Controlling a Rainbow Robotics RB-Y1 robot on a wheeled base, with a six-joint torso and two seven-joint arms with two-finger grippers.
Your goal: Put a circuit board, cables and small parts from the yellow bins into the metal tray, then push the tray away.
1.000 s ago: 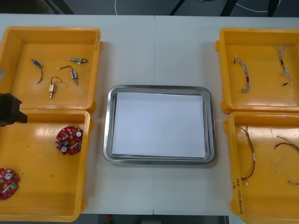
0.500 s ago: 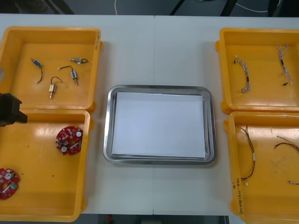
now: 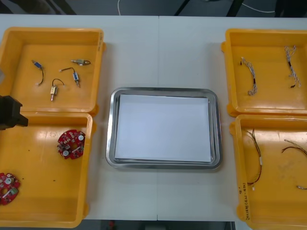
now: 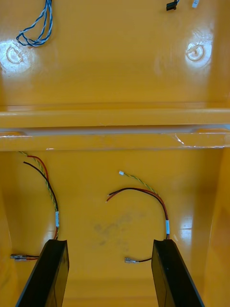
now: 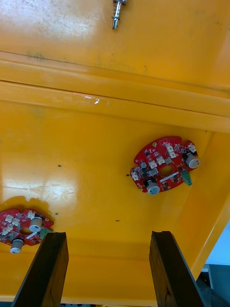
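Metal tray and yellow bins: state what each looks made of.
The rectangular metal tray: likely steel or aluminium, rim shiny and reflective; inside matte white, perhaps a liner. The yellow bins: probably moulded plastic, glossy, with rounded corners and glare spots.

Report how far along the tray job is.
Nothing is done: the metal tray holds no items. In hand: the left gripper, fingers open, hovers near a circuit board; the right gripper, fingers open, hangs over a red and yellow cable. Neither grips anything. Left: the board, cables and small metal parts go in, then the tray gets pushed away.
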